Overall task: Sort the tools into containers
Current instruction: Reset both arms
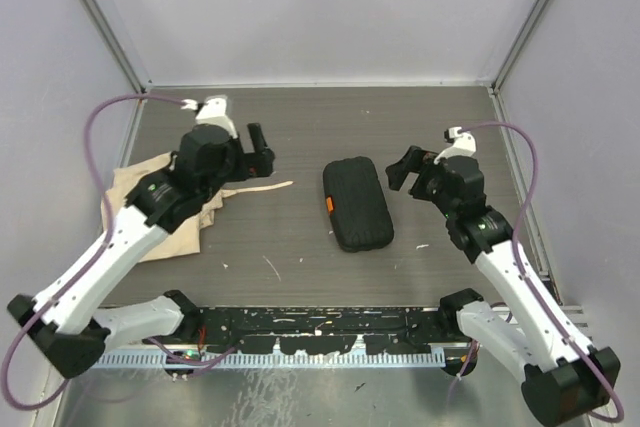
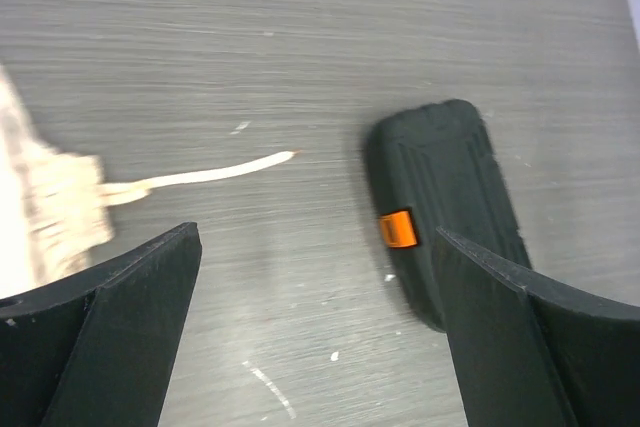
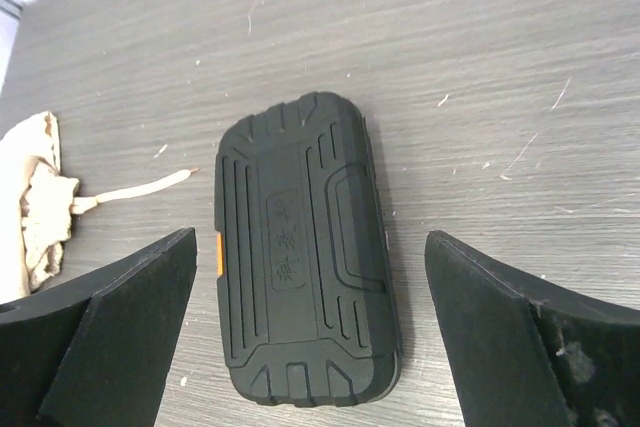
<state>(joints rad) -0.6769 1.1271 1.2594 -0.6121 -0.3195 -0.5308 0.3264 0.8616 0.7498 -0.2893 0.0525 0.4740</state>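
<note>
The black tool case point(image 1: 357, 203) lay shut near the middle of the table point(image 1: 300, 117), its orange latch point(image 1: 329, 205) facing the beige cloth bag point(image 1: 160, 209), which sat crumpled at the left with a pale cord point(image 1: 262, 187) trailing toward the case. The left gripper point(image 1: 262, 152) hung above that cord, left of the case and apart from it, jaws spread wide and empty. The right gripper point(image 1: 402, 173) hovered just off the case's right edge, likewise wide open, holding nothing.
</note>
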